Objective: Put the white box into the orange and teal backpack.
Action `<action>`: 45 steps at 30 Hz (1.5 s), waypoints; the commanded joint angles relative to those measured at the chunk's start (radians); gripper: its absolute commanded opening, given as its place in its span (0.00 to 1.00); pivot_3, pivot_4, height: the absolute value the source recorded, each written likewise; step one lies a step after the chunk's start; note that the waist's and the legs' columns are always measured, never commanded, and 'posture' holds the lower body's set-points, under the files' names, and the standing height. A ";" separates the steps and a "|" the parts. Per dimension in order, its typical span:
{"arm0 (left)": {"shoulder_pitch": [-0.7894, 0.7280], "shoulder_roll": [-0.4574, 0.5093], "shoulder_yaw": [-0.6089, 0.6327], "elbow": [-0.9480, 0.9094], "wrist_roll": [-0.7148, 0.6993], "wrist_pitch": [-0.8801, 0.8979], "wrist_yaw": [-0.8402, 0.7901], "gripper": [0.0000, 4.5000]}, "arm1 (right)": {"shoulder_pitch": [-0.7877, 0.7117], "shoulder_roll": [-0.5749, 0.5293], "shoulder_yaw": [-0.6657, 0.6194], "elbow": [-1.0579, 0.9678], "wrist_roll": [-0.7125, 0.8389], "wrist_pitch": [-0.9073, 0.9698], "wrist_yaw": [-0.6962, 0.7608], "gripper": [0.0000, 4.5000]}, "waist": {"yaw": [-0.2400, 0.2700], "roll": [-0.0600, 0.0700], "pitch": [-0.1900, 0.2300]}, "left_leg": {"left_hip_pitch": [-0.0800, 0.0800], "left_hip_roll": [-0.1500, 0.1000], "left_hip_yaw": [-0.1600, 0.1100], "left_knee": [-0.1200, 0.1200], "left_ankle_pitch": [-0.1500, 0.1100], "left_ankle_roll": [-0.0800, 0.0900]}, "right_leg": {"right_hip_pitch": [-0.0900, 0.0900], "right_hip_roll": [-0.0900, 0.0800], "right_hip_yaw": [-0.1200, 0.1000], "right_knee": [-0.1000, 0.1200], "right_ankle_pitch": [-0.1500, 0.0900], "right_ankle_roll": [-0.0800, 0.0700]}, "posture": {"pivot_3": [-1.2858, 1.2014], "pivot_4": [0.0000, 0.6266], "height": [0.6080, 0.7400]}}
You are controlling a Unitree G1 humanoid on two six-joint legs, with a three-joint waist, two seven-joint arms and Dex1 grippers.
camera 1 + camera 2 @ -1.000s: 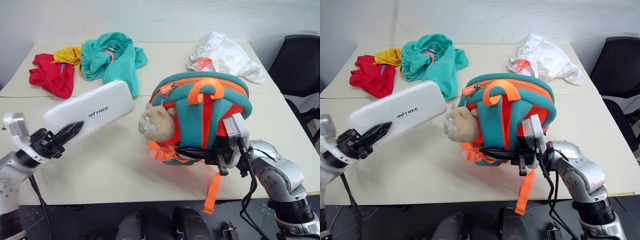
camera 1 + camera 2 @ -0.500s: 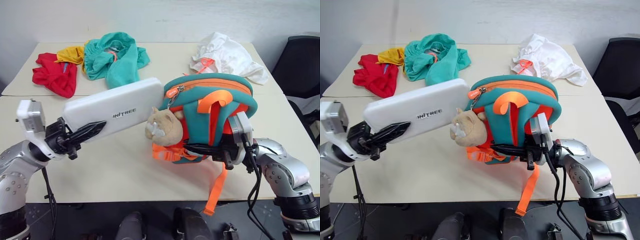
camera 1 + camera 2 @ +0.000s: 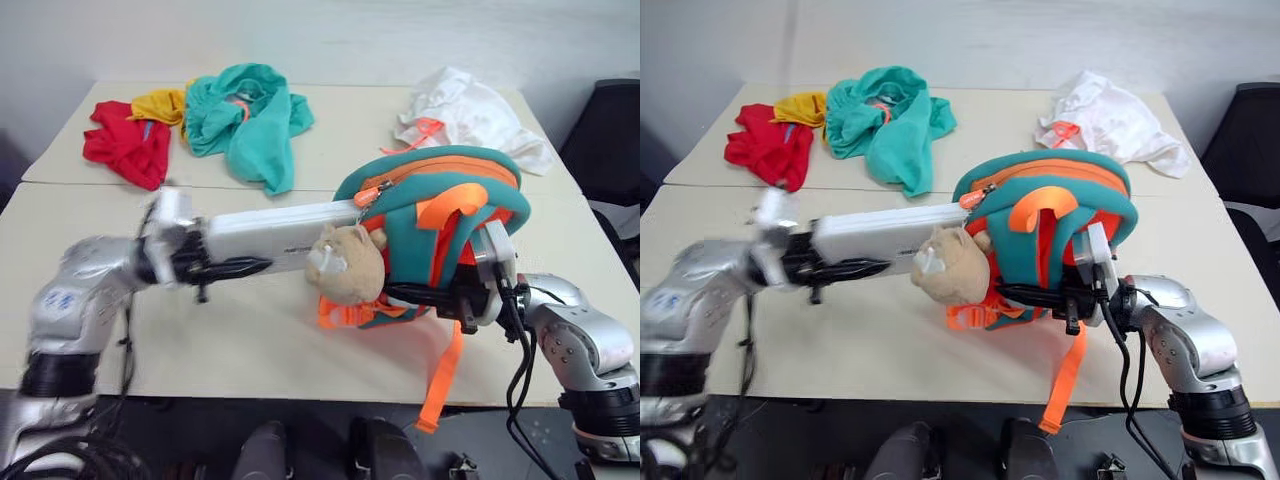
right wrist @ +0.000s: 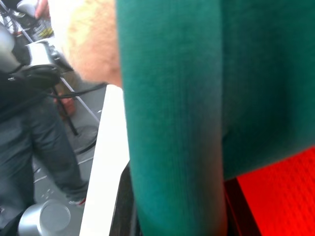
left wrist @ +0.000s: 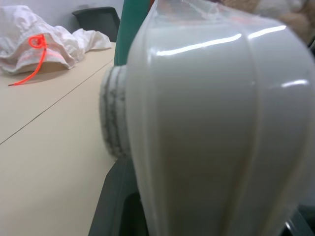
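The white box (image 3: 275, 232) is pinched between the fingers of the left gripper (image 3: 232, 268) at centre-left, held level above the worktop (image 3: 240, 335), its far end at the zipper opening of the orange and teal backpack (image 3: 440, 215). The backpack is held at centre-right by the right gripper (image 3: 430, 297), whose fingers are pressed together on it.

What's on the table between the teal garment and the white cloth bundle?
Nothing: bare tabletop separates the teal garment from the white cloth bundle, seen in the right eye view.
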 commanded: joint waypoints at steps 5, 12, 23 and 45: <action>-0.289 -0.161 -0.188 0.102 0.107 0.022 -0.040 0.29 | -0.001 -0.041 0.002 -0.031 -0.011 -0.001 0.053 0.00 | 0.003 -0.001 0.000 | -0.002 -0.001 0.002 0.001 -0.001 0.002 | 0.000 0.004 -0.003 -0.002 0.000 0.001 | 0.52 0.24 1.00; -0.414 -0.342 -0.280 0.261 0.208 -0.040 -0.052 0.29 | -0.002 -0.029 -0.001 -0.034 -0.022 -0.008 0.038 0.00 | 0.007 -0.001 0.001 | -0.002 -0.001 0.002 0.005 0.001 0.004 | 0.000 0.004 -0.007 -0.001 0.001 0.003 | 0.52 0.24 1.00; -0.322 -0.166 -0.092 0.248 0.125 -0.019 -0.150 0.83 | 0.013 -0.007 -0.012 -0.028 -0.038 -0.036 -0.014 0.00 | -0.016 -0.001 0.001 | -0.002 0.000 0.001 0.005 0.001 0.003 | 0.000 0.001 -0.005 0.000 0.001 0.003 | 0.52 0.24 1.00; -0.092 -0.197 -0.073 -0.173 0.022 0.031 0.005 0.99 | -0.032 0.029 0.005 0.043 -0.079 -0.052 -0.035 0.00 | -0.019 -0.001 0.001 | -0.008 0.000 -0.004 0.015 -0.002 0.006 | 0.000 0.000 -0.003 0.002 0.002 0.004 | 0.52 0.24 1.00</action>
